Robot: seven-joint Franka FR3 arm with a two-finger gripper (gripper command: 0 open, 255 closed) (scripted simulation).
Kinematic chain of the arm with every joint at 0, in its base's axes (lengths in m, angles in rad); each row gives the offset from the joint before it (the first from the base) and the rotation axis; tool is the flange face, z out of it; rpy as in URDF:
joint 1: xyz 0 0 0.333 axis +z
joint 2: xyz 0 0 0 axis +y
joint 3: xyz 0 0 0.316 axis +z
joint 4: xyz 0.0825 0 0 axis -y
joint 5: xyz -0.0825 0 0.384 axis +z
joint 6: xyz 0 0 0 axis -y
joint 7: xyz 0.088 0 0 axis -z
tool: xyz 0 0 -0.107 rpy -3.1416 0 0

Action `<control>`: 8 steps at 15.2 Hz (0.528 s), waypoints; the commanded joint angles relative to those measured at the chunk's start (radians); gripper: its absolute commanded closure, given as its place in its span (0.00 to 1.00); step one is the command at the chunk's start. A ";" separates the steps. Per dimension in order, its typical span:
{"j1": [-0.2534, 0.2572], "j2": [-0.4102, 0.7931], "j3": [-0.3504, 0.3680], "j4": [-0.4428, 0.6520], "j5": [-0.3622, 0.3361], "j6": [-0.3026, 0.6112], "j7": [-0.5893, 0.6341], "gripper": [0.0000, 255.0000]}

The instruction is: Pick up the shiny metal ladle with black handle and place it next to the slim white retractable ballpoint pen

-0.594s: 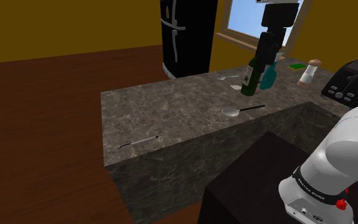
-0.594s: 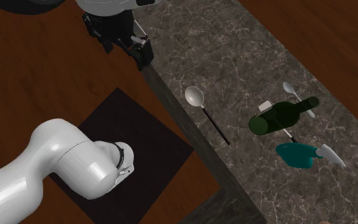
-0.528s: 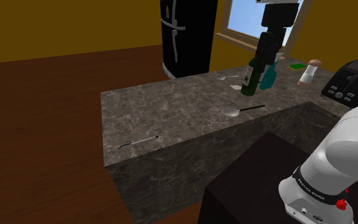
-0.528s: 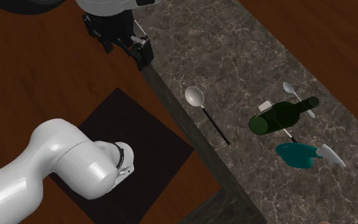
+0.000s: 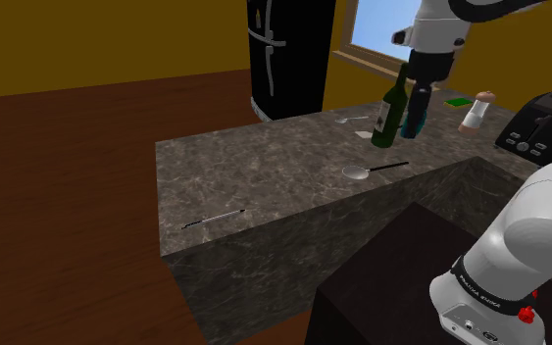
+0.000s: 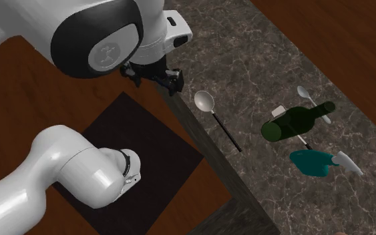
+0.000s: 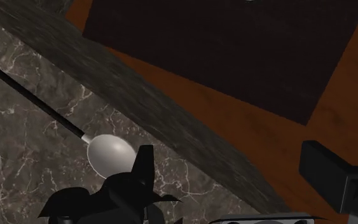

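The ladle (image 5: pixel 367 170) lies flat on the dark marbled counter (image 5: pixel 264 167), its shiny bowl (image 6: pixel 204 101) near the counter's edge and its thin black handle (image 6: pixel 226 132) pointing away along that edge. The slim pen (image 5: pixel 215 218) lies near the counter's corner at the shoulder view's left, far from the ladle. My gripper (image 6: pixel 169 80) hangs open and empty well above the counter's edge, just beside the ladle's bowl. In the wrist view the bowl (image 7: pixel 110 153) sits close by one black finger (image 7: pixel 142 172), and the other finger (image 7: pixel 327 175) is over the floor side.
A green bottle (image 6: pixel 296 121), a teal spray bottle (image 6: pixel 316 162) and a small spoon (image 6: pixel 304 93) stand beyond the ladle. A shaker (image 5: pixel 475 111) and black toaster (image 5: pixel 543 123) are at the shoulder view's right, a black fridge (image 5: pixel 288 54) behind. My dark stand (image 6: pixel 139 153) adjoins the counter.
The arm has swung over and the gripper has come down and across toward the ladle's bowl. The ladle, the pen and the bottles have not moved.
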 commanded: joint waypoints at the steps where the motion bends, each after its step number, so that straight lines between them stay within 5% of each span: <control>1: 0.004 -0.003 -0.038 -0.053 -0.046 0.059 -0.085 0.00; 8: 0.000 0.080 -0.191 -0.178 -0.213 0.310 -0.360 0.00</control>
